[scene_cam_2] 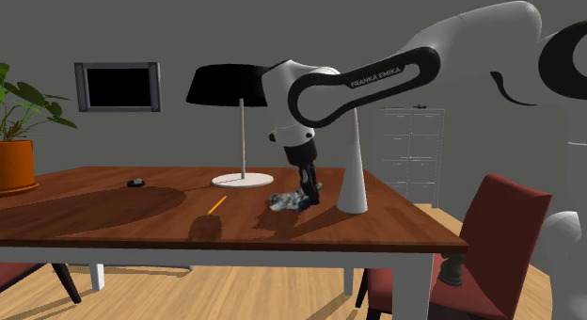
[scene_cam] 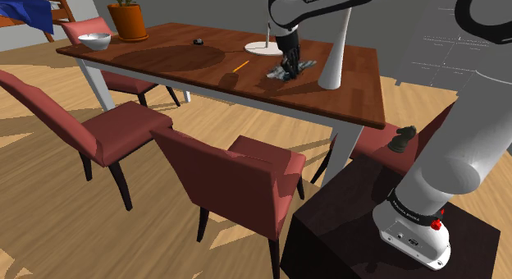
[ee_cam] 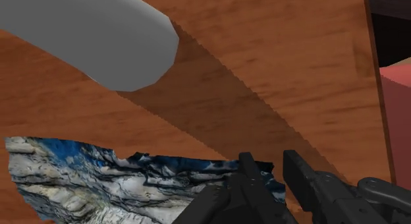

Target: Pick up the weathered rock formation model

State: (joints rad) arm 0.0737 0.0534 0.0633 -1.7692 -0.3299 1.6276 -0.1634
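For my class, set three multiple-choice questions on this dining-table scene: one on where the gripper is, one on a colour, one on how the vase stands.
1. Where is the gripper?
A. down at the rock
B. high above it
C. far to one side of it

2. What colour is the lampshade?
A. white
B. black
C. red

3. How is the vase placed?
A. lying on its side
B. upside down
C. standing upright

Answers:
1 A: the gripper's tip sits right at the rock.
2 B: the lampshade is black in the second exterior view.
3 C: the vase stands on its wide foot beside the rock.
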